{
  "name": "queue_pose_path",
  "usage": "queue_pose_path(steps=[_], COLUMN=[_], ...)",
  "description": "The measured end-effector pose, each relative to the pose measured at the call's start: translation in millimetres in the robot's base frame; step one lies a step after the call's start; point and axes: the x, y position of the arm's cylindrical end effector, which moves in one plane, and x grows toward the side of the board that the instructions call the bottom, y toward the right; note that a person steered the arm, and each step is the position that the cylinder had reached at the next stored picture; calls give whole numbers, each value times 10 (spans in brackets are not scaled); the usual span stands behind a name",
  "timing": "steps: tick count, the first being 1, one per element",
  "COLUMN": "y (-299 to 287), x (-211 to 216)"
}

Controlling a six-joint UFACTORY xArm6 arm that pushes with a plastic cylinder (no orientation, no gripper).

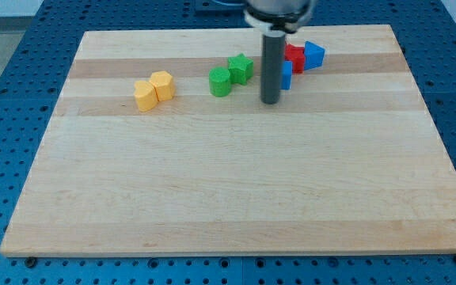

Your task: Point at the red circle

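My tip (270, 100) rests on the wooden board (236, 190), just below and left of a cluster of red and blue blocks at the view's top. A red block (295, 58) sits behind the rod, partly hidden; its shape cannot be made out. A blue block (314, 54) lies to its right, and another blue block (286, 75) peeks out right beside the rod. The tip is a short way below and left of the red block, with the rod close against the nearer blue block.
A green star (241, 67) and a green rounded block (221, 81) sit left of the rod. Two yellow blocks (153, 89) touch each other further left. The blue pegboard table (22, 79) surrounds the board.
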Motion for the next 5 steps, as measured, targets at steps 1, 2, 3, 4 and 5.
queue_pose_path(steps=[1,2,3,4,5], y=[453,738,1140,1266,1248], x=[-147,-381,-557,-836,-1141])
